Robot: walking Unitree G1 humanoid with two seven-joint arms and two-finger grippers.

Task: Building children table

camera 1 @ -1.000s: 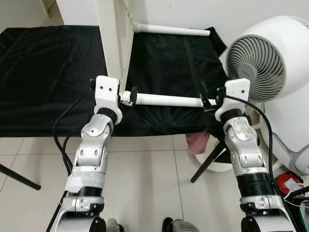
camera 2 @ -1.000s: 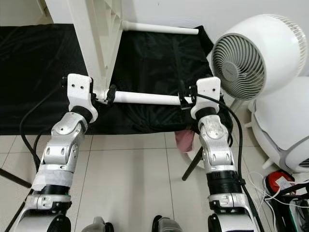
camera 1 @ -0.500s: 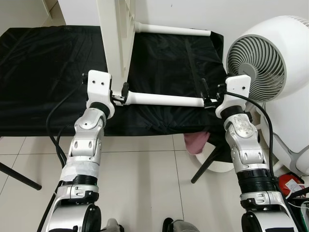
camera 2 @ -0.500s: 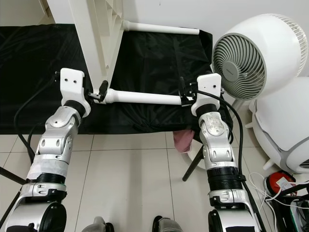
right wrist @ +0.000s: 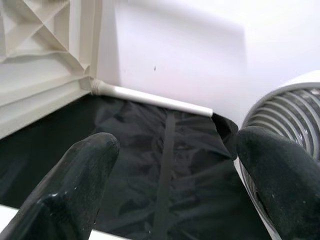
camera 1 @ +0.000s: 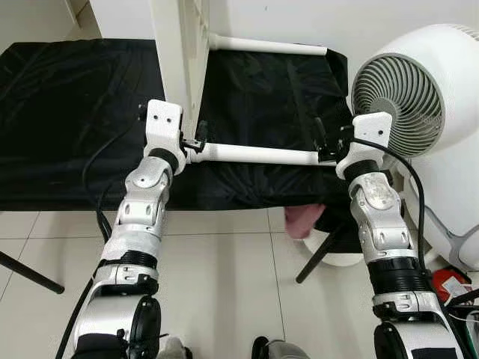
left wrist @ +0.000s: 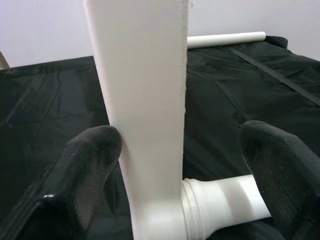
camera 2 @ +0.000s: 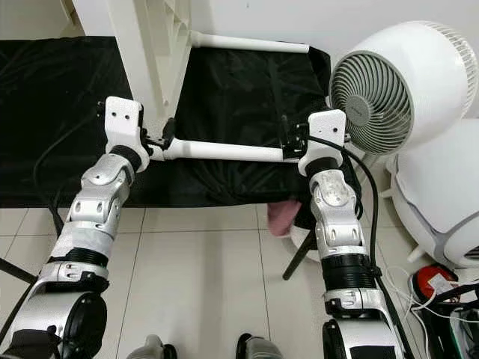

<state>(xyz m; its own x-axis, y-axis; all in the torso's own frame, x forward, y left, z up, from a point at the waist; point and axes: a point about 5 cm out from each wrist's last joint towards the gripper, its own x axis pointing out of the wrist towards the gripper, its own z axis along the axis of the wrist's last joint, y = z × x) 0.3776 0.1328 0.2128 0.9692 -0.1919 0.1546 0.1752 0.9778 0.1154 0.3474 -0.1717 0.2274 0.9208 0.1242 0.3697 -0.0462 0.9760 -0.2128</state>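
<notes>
Now the whole move hangs on one line: the white table leg (camera 1: pixel 254 155) runs almost level across the middle of the left eye frame, its long axis going from centre left to centre right above the black cloth (camera 1: pixel 75 112). At its left end it meets the upright white tabletop panel (camera 1: pixel 179 67), which stands on edge at upper centre. In the left wrist view the leg's collared end (left wrist: pixel 212 207) sits right against the foot of that panel, touching or all but touching; whether it is fully seated I can't tell.

The left gripper (camera 1: pixel 196 140) is at that joint, fingers (left wrist: pixel 92 150) spread wide, one on each side of the panel edge and pinching nothing. The right gripper (camera 1: pixel 323 142) is at the leg's far end, centre right, just beside the big white fan (camera 1: pixel 404 90). Its fingers (right wrist: pixel 82 165) also stand apart in its wrist view, and whether the leg rests between them is hidden.

A second white leg (camera 1: pixel 269 46) already sticks out from the panel along the upper centre, parallel to this one.

So the right arm is open at the free end, and my read is that any push or twist has to travel leftward along the axis, into the panel.
</notes>
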